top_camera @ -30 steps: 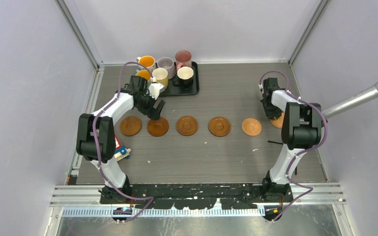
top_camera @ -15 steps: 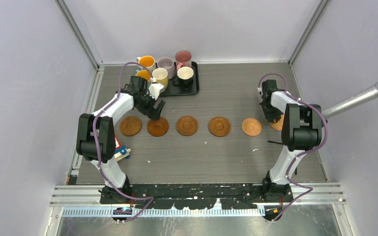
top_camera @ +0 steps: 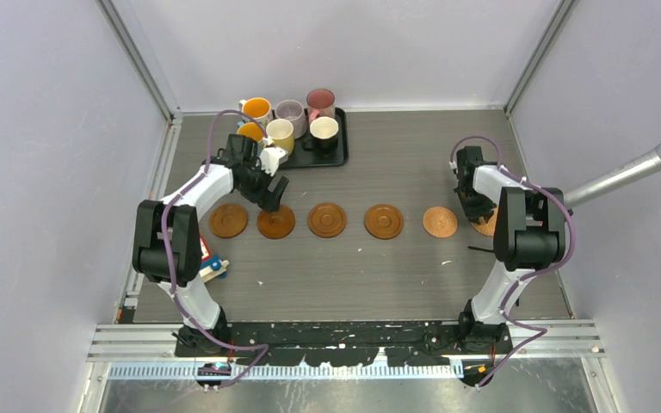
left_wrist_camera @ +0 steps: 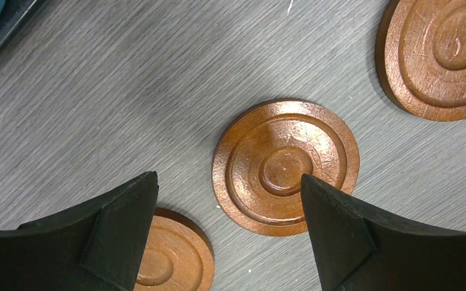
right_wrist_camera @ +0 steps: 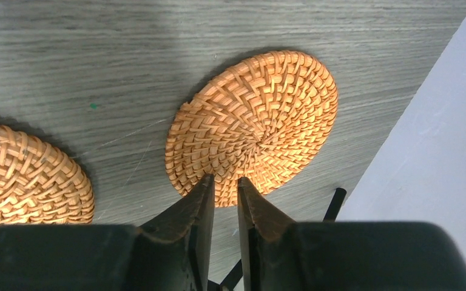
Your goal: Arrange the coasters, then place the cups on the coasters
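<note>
- My left jaws are released and stand wide apart with nothing in them. They hang above the second coaster from the worktop's left edge.
- In my left wrist view one ringed wooden coaster lies flat on the grey worktop, between my two black fingers. Another ringed disc is partly hidden behind the left finger. A third disc lies at the upper right, apart from both.
- From above, six coasters lie in one line from left to right across the middle of the worktop, and none touches its neighbour.
- My right jaws are clenched almost together, with only a slit between the fingers. They are at the last coaster of the line, near the worktop's right edge.
- That last one is a woven coaster of orange cane, and its near rim lies right at my fingertips. I cannot tell whether the rim is nipped in the slit or merely lies beneath it.
- A second woven coaster lies near it at the left of that view, apart from it.
- The six cups are grouped at the black tray near the worktop's far left corner, well apart from the line. No cup is set on a coaster yet.
</note>
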Robot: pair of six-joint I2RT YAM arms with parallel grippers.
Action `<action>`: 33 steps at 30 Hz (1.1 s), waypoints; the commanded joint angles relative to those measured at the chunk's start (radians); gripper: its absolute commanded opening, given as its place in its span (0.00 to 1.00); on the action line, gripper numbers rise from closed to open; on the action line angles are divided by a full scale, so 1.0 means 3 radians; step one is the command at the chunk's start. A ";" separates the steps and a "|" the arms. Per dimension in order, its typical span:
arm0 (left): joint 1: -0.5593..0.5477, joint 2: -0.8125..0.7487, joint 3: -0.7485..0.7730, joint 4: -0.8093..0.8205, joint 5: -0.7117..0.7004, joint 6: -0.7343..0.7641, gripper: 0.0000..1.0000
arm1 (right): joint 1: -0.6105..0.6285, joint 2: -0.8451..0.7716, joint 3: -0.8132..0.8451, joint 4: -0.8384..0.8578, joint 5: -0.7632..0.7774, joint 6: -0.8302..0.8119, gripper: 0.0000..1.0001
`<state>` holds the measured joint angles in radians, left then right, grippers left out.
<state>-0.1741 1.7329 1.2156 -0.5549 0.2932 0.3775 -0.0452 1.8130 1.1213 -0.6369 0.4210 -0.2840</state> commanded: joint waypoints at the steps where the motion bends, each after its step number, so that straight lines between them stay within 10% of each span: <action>1: 0.0027 -0.0151 0.0006 0.0104 0.0110 0.0034 0.89 | 0.0079 -0.0154 -0.0009 -0.0075 -0.0056 0.0048 0.28; 33: 0.0028 -0.0120 0.0027 0.0131 0.0148 0.0061 0.89 | 0.0315 0.0096 0.0306 0.0185 0.0189 -0.0370 0.30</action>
<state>-0.1741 1.7329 1.2140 -0.5468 0.3153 0.3824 0.0521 1.8145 1.1728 -0.5911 0.4904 -0.3870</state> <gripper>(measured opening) 0.893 0.309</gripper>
